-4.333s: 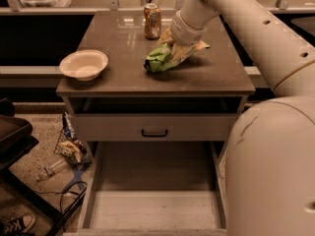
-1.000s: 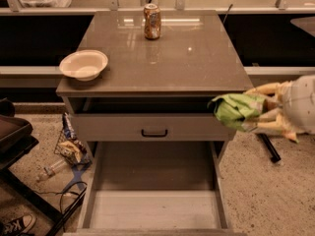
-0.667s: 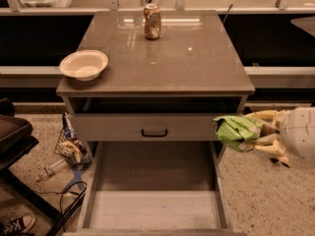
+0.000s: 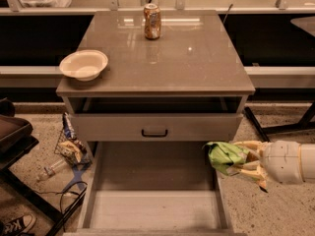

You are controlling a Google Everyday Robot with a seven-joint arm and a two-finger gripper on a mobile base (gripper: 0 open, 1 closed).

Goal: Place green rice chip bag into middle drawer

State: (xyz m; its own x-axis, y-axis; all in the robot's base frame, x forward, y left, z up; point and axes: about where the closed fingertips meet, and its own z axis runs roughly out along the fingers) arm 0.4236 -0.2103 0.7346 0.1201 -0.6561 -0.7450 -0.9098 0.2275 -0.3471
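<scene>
The green rice chip bag (image 4: 224,157) is crumpled and held in my gripper (image 4: 242,160), which reaches in from the right at the level of the open drawer. The bag hangs over the right side wall of the middle drawer (image 4: 156,210), which is pulled far out below the cabinet with a pale flat floor. The gripper's cream fingers (image 4: 248,170) are shut on the bag.
The grey drawer front with a black handle (image 4: 154,131) sits above, slightly open. A white bowl (image 4: 84,64) and an orange-brown can (image 4: 152,21) stand on the cabinet top. Trash, cables and a shoe (image 4: 15,225) lie on the floor at left.
The gripper has carried the bag from the cabinet top down past the right edge, and has lowered and moved left toward the open drawer's right wall.
</scene>
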